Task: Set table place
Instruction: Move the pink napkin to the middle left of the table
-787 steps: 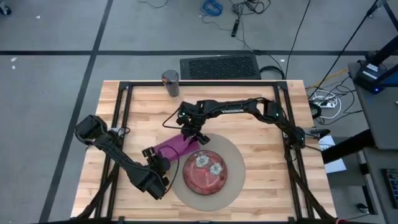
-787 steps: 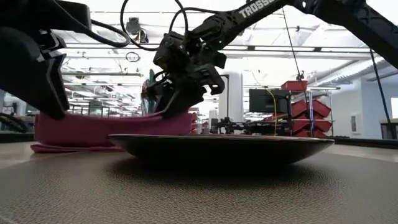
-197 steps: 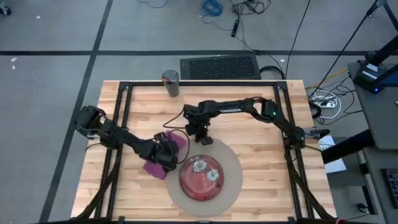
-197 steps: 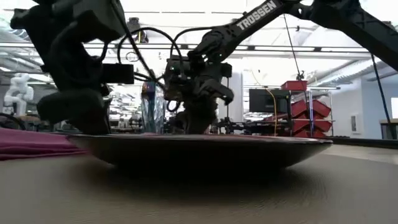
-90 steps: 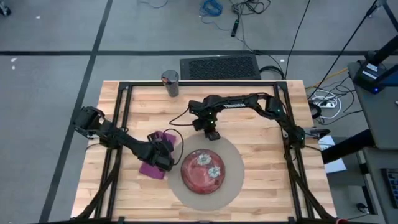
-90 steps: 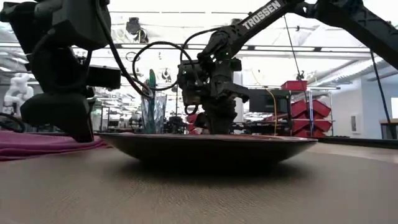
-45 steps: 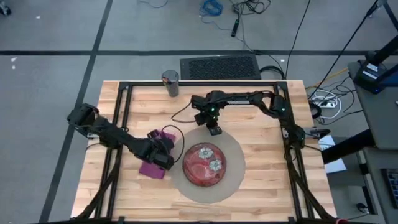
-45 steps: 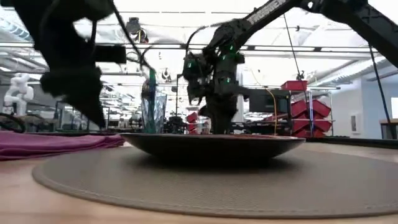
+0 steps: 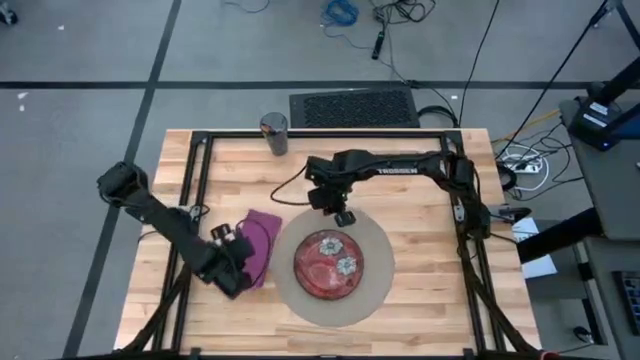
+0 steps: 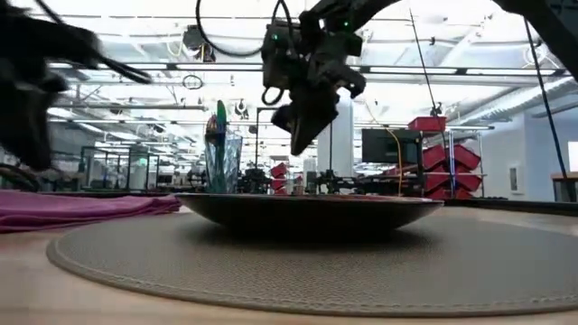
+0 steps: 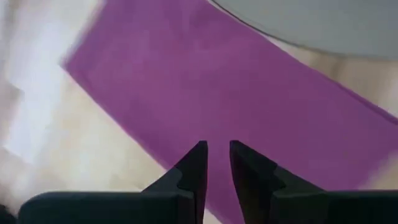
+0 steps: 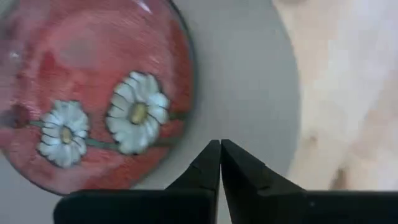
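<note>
High view, looking straight down: the left arm reaches from its base at the table's nine o'clock edge toward the centre, elbow low. The left gripper (image 9: 232, 272) sits at the near left corner of a purple cloth napkin (image 9: 258, 248), which lies flat on the wood. In the left wrist view its two dark fingers (image 11: 193, 167) stand a narrow gap apart, holding nothing, with the napkin spread under them.

Toward the centre, a round beige mat (image 9: 335, 265) lies on the table (image 9: 420, 300), a pale butcher-block top inside a black rail frame. The napkin lies just beside the mat at its nine o'clock, and whether they touch cannot be told. A red plate (image 9: 329, 266) painted with two white daisies sits in the middle of the mat.

At the mat's twelve o'clock, the right arm stretches in from its base at the table's three o'clock edge, forearm level. The right gripper (image 9: 346, 217) hangs above the mat's far rim, clear of the plate. In the right wrist view its fingers (image 12: 211, 167) are pressed together with nothing between them.

At the table's far edge, near eleven o'clock, stands a drinking glass (image 9: 274, 133).

Around the table is grey floor with dark tape lines, a black keyboard (image 9: 354, 108), and loose cables. The low view shows a bright workshop with shelving and monitors behind.
</note>
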